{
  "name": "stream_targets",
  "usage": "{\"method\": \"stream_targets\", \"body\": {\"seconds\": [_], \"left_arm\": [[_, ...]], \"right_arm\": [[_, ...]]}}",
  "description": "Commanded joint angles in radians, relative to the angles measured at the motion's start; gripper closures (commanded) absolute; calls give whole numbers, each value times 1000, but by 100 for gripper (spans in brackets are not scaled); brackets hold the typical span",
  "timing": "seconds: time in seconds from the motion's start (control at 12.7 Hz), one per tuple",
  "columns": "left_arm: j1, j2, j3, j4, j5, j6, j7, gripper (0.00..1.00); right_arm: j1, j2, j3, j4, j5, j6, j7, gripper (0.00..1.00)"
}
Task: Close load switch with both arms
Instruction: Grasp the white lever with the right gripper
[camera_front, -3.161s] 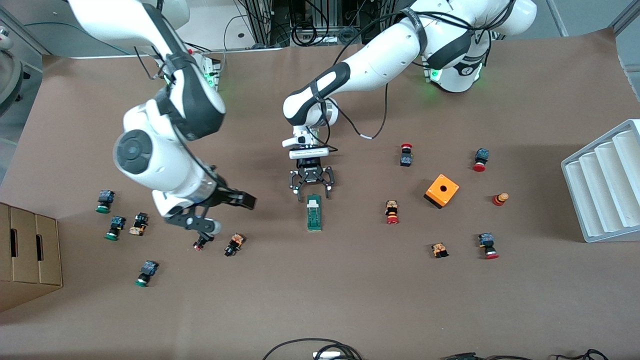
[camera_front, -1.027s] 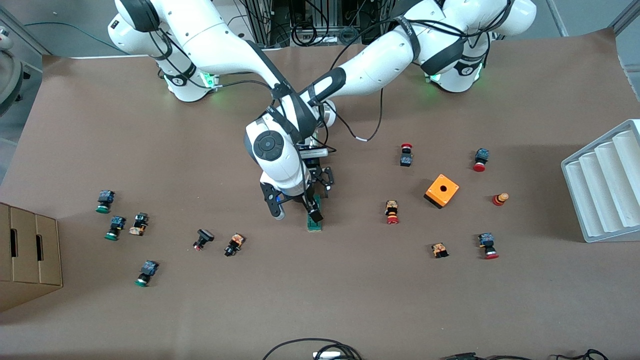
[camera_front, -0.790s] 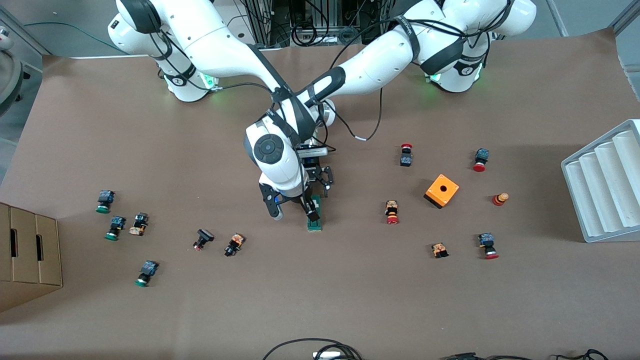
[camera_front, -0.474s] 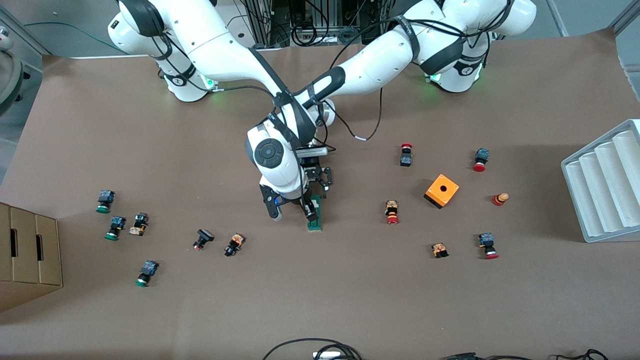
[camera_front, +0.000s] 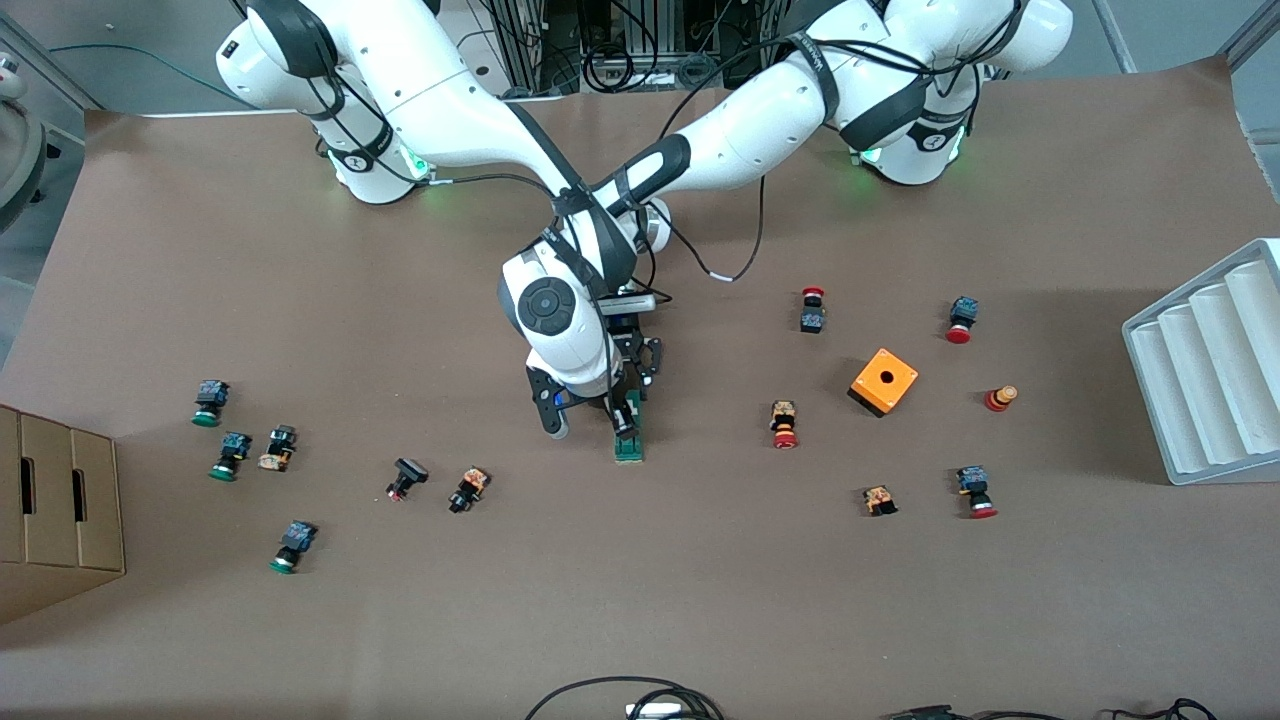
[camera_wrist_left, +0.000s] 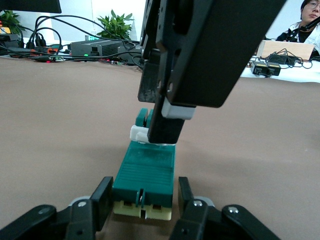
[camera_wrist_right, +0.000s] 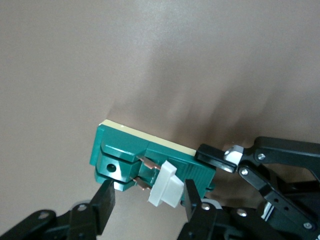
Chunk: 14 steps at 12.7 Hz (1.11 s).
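Observation:
The load switch (camera_front: 630, 450), a narrow dark-green block, lies at the table's middle. It also shows in the left wrist view (camera_wrist_left: 147, 170) and the right wrist view (camera_wrist_right: 125, 145). My left gripper (camera_front: 630, 385) holds the end of the switch farther from the front camera, with its fingers (camera_wrist_left: 102, 200) against the sides. My right gripper (camera_front: 622, 415) is over the switch's middle and is open. Its fingers (camera_wrist_right: 105, 202) straddle the raised white tab (camera_wrist_right: 165, 185), and one finger is close against the tab. In the front view the tab is partly hidden by the right gripper.
Several small push buttons lie scattered; the closest are one (camera_front: 783, 425) toward the left arm's end and two (camera_front: 468, 488) (camera_front: 405, 478) toward the right arm's end. An orange box (camera_front: 883, 381), a grey ribbed tray (camera_front: 1210, 375) and a cardboard box (camera_front: 55, 510) stand farther off.
My right arm swung in from the right arm's end of the table to the switch, then crept along it toward the left gripper. My left gripper narrowed onto the switch.

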Motion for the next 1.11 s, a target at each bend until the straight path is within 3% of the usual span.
{"method": "stream_targets", "body": {"seconds": [0.0, 0.47, 0.63, 1.03], "left_arm": [[-5, 11, -6, 18, -5, -14, -7, 42], [-4, 11, -6, 18, -7, -14, -9, 51], [-5, 11, -6, 18, -7, -13, -7, 50], [-4, 11, -6, 18, -5, -13, -7, 49]], "right_arm": [[13, -11, -7, -2, 28, -10, 21, 35], [33, -39, -7, -48, 28, -19, 29, 39], [33, -44, -7, -62, 26, -13, 23, 47], [30, -42, -7, -62, 25, -6, 6, 51]]}}
